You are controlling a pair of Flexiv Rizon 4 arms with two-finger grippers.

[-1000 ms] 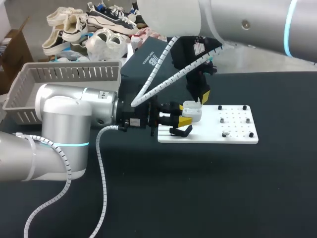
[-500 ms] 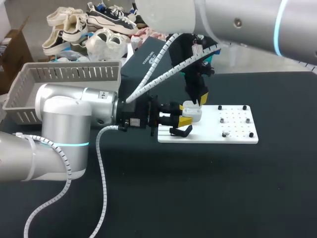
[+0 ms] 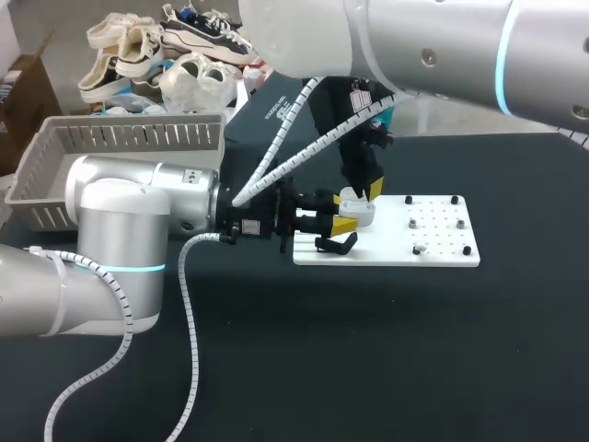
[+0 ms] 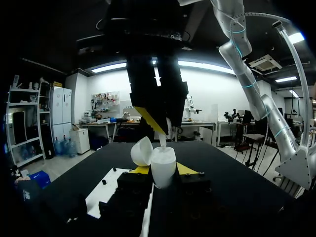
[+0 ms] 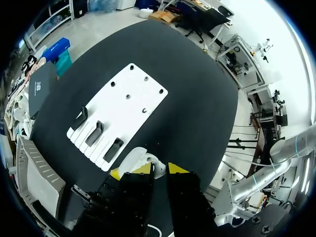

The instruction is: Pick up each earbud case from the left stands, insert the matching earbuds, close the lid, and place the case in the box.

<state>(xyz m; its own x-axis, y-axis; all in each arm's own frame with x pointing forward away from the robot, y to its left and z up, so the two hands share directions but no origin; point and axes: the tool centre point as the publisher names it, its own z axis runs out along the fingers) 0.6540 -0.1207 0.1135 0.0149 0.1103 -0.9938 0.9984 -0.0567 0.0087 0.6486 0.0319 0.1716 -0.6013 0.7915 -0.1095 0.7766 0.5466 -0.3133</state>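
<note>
Shifted slightly leftward, our right hand (image 3: 366, 188) pinches a white earbud (image 4: 163, 139) just over the open earbud case (image 4: 163, 167). Our left hand (image 3: 343, 231) grips that case — one finger on each side.

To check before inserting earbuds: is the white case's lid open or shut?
Open. In the left wrist view the lid is hinged away to one side of the case, held in the left hand.

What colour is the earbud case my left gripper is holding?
The earbud case is white, seen best in the left wrist view.
</note>
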